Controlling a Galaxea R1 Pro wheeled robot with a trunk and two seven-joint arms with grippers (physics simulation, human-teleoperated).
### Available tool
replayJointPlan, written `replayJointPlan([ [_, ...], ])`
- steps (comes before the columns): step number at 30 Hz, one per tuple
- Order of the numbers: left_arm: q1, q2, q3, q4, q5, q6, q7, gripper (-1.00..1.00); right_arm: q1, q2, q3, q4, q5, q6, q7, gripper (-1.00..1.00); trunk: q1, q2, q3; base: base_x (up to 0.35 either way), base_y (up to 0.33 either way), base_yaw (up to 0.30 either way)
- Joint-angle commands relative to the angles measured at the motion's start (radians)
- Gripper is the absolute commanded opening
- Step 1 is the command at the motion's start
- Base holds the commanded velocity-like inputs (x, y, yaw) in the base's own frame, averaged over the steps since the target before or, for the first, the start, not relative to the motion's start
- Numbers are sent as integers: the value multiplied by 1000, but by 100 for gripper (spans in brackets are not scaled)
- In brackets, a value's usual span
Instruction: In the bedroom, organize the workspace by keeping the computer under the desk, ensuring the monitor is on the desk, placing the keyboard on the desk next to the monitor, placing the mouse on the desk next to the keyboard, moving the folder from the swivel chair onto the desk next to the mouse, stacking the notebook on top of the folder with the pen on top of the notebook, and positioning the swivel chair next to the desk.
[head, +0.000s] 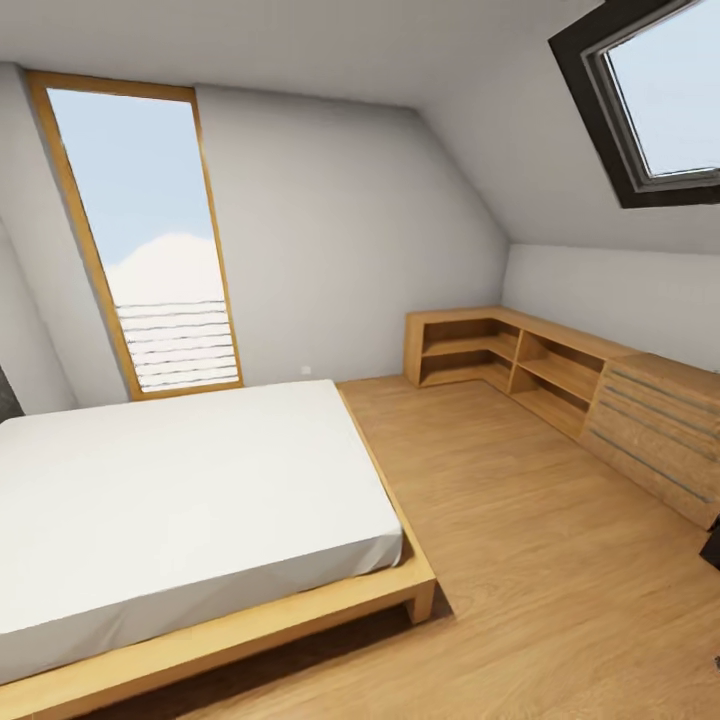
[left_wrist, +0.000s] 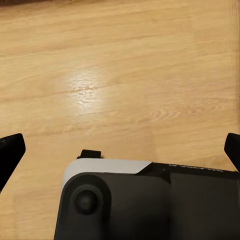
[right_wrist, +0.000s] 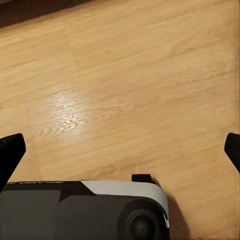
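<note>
Nearest, both wrist views look down on pale wood-plank floor (left_wrist: 125, 75) w/ a soft glare patch. Left gripper (left_wrist: 122, 145): dark fingertips (left_wrist: 11, 150) sit at opposite edges of the frame, spread wide, nothing between them but floor. Below them a dark grey rounded housing w/ a white band (left_wrist: 107, 167), part of the robot's body. Right gripper (right_wrist: 120, 147): same pose, fingertips (right_wrist: 10, 150) wide apart at the frame edges, nothing held, over bare planks; a dark strip runs along one edge of that view.

Head view, near: low light-wood platform bed w/ plain white mattress (head: 170, 500), taking the left half, its corner leg on the floor approx. mid-frame. Same plank floor runs right of the bed toward the back. At the right edge, a small dark shape cut off by the frame; can't tell what it is.

Farther right: light wooden chest w/ long bar handles (head: 655, 430) against the low wall, joined to an L-shaped open wooden shelf unit (head: 490, 350) wrapping the far corner.

Far wall: tall narrow wood-framed window (head: 145, 230) showing sky, slats across its lower part. Up right in the sloped white ceiling, a dark-framed skylight (head: 650, 95).

The task's things aren't identifiable in these views; robot faces the bed side of the room.
</note>
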Motion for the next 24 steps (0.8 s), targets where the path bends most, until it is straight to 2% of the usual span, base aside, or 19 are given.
replayJointPlan([
  [1,0,0,3,0,4,-2,-1,100,0,0,-1,0,-1,-2,0,100,0,-1,-2,0,0,-259],
  [24,0,-1,4,0,4,-2,-1,100,0,1,-1,0,-1,0,0,100,0,-1,-15,0,0,-244],
])
